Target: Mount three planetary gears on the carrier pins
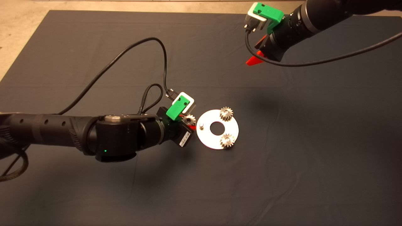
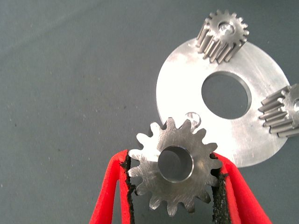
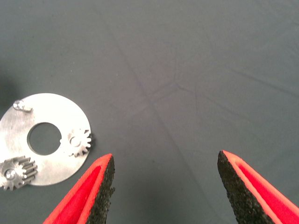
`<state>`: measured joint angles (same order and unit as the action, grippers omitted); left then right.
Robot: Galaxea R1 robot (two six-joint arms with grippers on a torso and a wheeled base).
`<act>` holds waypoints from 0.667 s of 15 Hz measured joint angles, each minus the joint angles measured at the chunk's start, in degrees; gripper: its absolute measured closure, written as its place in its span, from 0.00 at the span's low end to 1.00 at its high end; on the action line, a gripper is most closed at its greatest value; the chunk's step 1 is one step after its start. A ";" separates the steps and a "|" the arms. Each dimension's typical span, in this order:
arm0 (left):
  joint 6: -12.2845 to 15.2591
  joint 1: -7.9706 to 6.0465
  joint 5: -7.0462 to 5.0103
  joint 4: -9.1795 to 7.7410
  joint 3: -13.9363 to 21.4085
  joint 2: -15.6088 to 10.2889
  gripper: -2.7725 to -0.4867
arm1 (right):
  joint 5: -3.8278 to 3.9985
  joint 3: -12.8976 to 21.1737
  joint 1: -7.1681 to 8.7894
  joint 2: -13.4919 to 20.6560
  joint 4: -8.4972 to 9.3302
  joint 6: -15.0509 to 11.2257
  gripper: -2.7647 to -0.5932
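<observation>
The round silver carrier disc lies mid-mat. Two planetary gears sit on pins: one at the far side, one at the near side. The third pin stands bare at the disc's left edge. My left gripper is shut on the third gear, held flat between the red fingers just left of the bare pin. The disc shows behind it. My right gripper is open and empty, raised over the mat's far right, with the disc in its view.
Black cables loop from the left wrist over the mat's left half. The right arm with its cable crosses the far right corner. Bare floor lies beyond the mat's far left edge.
</observation>
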<state>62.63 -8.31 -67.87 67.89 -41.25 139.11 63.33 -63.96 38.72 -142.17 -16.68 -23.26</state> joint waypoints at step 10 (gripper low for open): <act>0.54 0.02 -0.09 -0.02 0.11 0.41 0.91 | 2.29 7.38 0.00 11.05 0.20 0.00 0.53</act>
<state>63.17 -8.29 -67.96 67.87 -41.14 139.52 65.62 -56.58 38.72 -131.12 -16.48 -23.26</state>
